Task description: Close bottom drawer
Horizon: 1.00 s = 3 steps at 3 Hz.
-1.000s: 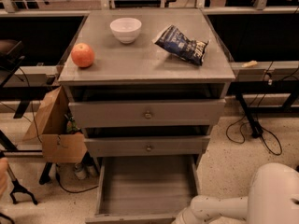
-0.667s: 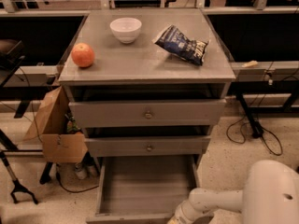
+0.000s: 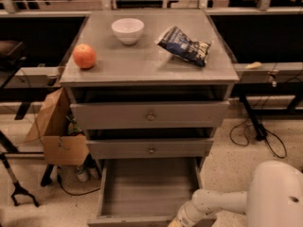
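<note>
Bottom drawer [image 3: 147, 193] stands pulled out at the foot of the cabinet [image 3: 142, 63]; gripper [image 3: 175, 222] sits at its near right front edge, its grip impossible to tell; an off-centre push could jam it crooked.

**Grey cabinet, bright fruit, pale arm**

The desk [image 3: 147, 65] is a flat matt grey, and the three drawer fronts under it match. The two upper drawers carry small brass-toned knobs [image 3: 150, 116]. The bottom drawer [image 3: 147, 193] shows a grey plank floor with faint darker streaks. By the desk's left edge sits an orange-red fruit [image 3: 84, 56]. Near the back edge is a plain white bowl [image 3: 128, 30]. Toward the right edge lies a dark blue bag [image 3: 184, 46] with pale yellow and white print. The cream claw [image 3: 174, 222] is low beneath the desk's front edge, on an off-white arm [image 3: 215, 203]. Left of the cabinet is a tan cardboard box [image 3: 52, 129]. The floor [image 3: 246, 164] is speckled beige.
</note>
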### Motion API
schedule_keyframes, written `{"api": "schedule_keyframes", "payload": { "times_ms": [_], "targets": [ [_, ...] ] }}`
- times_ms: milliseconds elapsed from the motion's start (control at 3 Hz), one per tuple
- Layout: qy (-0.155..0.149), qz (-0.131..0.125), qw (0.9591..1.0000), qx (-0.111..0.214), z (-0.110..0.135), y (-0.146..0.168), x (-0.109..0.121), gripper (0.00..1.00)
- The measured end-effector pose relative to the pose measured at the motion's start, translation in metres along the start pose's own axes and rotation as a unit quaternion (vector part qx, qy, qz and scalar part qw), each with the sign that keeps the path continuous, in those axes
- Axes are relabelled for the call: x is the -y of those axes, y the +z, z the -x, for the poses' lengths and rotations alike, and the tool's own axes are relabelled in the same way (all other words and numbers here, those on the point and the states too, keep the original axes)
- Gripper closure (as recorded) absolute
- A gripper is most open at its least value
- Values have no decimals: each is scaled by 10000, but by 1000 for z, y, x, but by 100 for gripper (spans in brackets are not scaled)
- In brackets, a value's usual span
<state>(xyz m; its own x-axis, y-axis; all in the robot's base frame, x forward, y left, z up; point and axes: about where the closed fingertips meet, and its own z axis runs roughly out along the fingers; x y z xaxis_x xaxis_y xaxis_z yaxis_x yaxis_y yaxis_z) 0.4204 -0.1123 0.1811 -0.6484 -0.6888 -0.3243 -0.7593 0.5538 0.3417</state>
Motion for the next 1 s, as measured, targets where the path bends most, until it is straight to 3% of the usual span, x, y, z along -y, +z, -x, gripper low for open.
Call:
{"api": "schedule_keyframes", "payload": {
  "times_ms": [1000],
  "targets": [
    [117,-129,9998,6,-5,-16,8,100]
  ]
}}
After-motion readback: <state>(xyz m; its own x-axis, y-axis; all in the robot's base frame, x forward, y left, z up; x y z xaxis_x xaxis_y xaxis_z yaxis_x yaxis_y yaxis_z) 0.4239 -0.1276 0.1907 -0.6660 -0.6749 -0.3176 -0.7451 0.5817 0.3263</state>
